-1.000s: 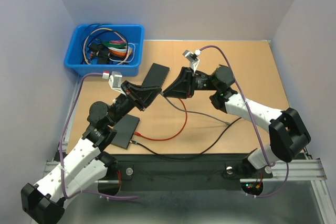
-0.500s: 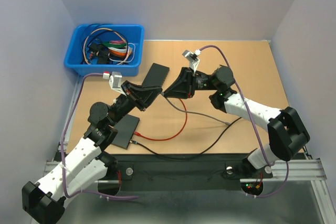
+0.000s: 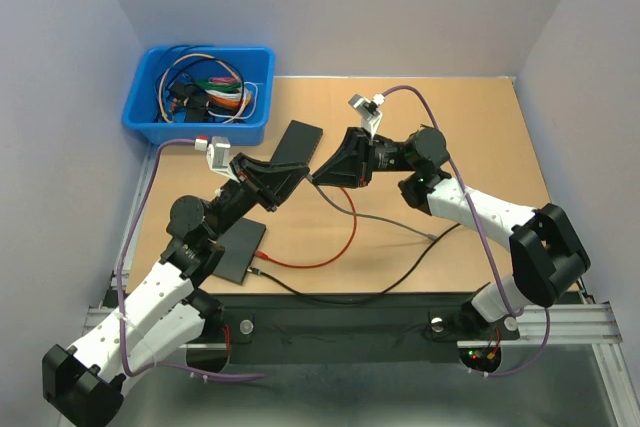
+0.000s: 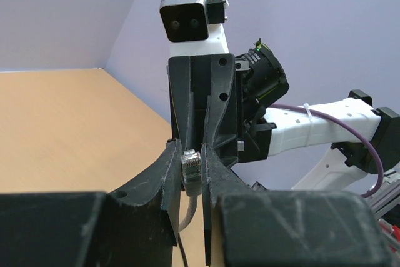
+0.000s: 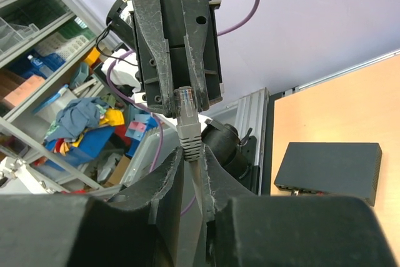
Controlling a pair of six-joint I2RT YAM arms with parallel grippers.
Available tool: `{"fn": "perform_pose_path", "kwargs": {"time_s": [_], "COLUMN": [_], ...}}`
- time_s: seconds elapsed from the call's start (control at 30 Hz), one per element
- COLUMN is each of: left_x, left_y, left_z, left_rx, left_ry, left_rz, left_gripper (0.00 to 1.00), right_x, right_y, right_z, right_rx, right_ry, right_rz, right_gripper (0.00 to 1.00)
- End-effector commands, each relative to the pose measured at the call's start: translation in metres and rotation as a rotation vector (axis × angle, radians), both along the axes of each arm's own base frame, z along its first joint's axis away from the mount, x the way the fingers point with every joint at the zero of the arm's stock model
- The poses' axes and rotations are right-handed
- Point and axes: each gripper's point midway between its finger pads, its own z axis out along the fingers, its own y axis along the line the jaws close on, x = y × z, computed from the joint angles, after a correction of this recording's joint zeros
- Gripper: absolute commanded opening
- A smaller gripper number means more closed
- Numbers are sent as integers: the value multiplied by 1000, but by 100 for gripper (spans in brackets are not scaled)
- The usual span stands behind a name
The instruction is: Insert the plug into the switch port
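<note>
The plug [image 4: 192, 167], a clear connector on a grey cable [image 3: 370, 215], is held in the air above the table's middle. My left gripper [image 4: 192, 154] is shut on its clear tip. My right gripper [image 5: 189, 151] faces the left one head-on, and its fingers press both sides of the plug's grey boot [image 5: 189, 136]. In the top view the two grippers meet tip to tip, left gripper [image 3: 298, 175] and right gripper [image 3: 313, 176]. A black switch [image 3: 298, 142] lies just behind them. A second black switch [image 3: 235, 250] lies near the left arm, its port side showing in the right wrist view [image 5: 328, 170].
A blue bin [image 3: 200, 92] full of coloured cables stands at the back left. A red cable [image 3: 320, 262] is plugged into the near switch, and a black cable [image 3: 400, 282] loops along the table's front edge.
My right gripper's jaws have narrowed onto the plug's boot. Both arms have stayed almost in place.
</note>
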Motion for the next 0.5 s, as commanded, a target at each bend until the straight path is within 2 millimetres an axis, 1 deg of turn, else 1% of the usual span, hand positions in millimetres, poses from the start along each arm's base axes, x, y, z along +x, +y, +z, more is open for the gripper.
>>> {"fn": "perform_pose_path", "kwargs": {"time_s": [0.0,0.17,0.27,0.4,0.47], "left_x": [-14,-14,-14,-14,-14], "left_y": [1,0,-1,-2,-1], "left_z": [21,21,20,20,19], "left_rx": [-58,-64,-62,-62,-63], "left_ry": [-91,-94,-91,-90,-88], "left_rz": [-36,-38,-42,-43,-43], "left_gripper": [0,0,0,0,0], "right_x": [-8,-11,-11,-12,-11], "right_y": [1,1,1,1,0], "right_z": [-2,-2,-2,-3,-3], "right_rx": [9,16,17,19,21], "right_ry": [-19,-23,-24,-25,-25], "right_rz": [47,62,66,66,61], "right_gripper": [23,26,26,22,17]}}
